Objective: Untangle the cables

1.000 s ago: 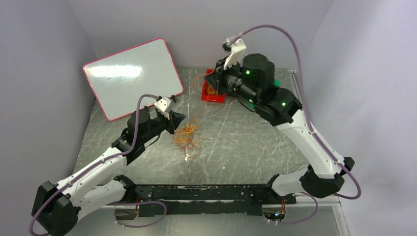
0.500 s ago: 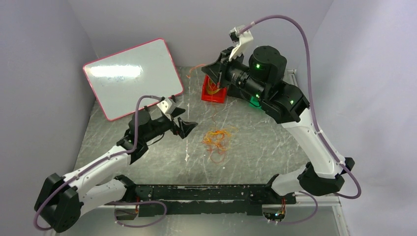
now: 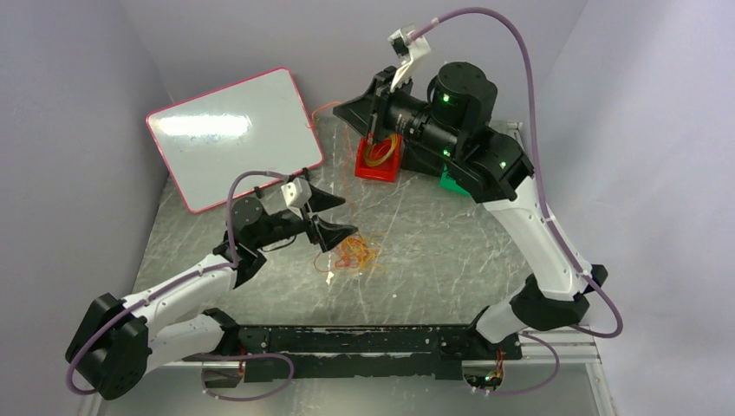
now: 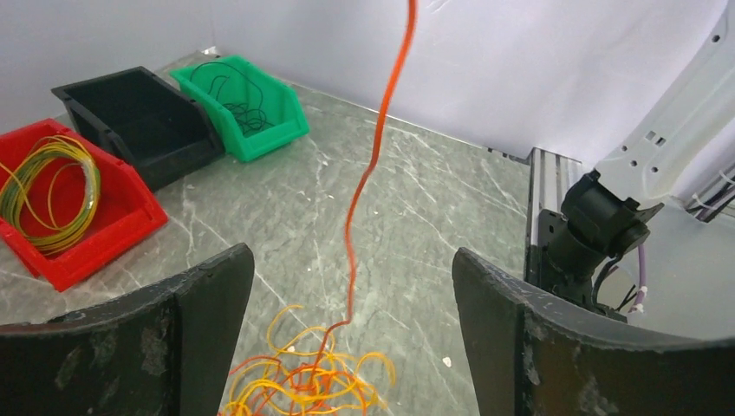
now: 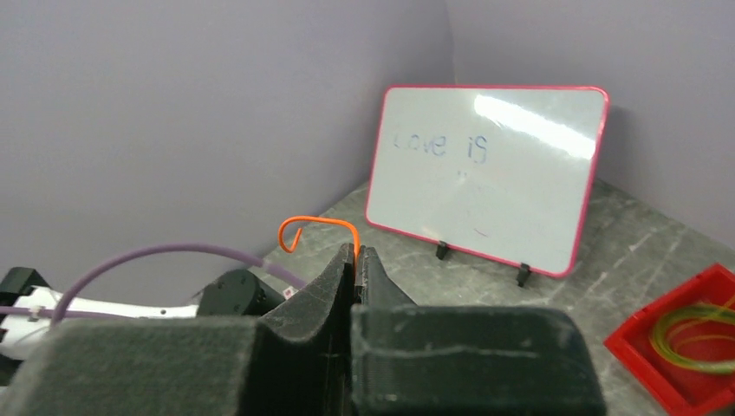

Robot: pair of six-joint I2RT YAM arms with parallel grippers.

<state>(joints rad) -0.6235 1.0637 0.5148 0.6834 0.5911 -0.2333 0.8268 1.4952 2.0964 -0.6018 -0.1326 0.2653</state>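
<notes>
From above, the left end effector [image 3: 347, 217] is held well above the table [image 3: 451, 260] with its jaws spread wide and nothing between them. The tangle [image 3: 355, 253] of orange and yellow cables lies on the table below its tips, on the near side. The right end effector [image 3: 345, 108] is raised high at the far side, beside the red bin [image 3: 364, 169] and well apart from the tangle.

The left wrist view looks between the two wide-set fingers [image 4: 199, 303] out across the table, with the tangle at the bottom of the picture and untouched. One orange strand [image 4: 381, 113] rises from the heap and runs up out of the top of the picture. The red bin holds a yellow-green coil [image 4: 52, 195], the green bin [image 4: 269, 117] holds black cables [image 4: 243, 108], and a black bin [image 4: 173, 147] stands between them.

In the right wrist view the jaws are pressed together on the strand, whose hooked end curls out just past the tips. A whiteboard [image 5: 485, 182] stands behind.

The step in hand looks like drawing this one strand out of the heap. The next move probably calls for the left end effector to close on the hanging strand in mid-air.
</notes>
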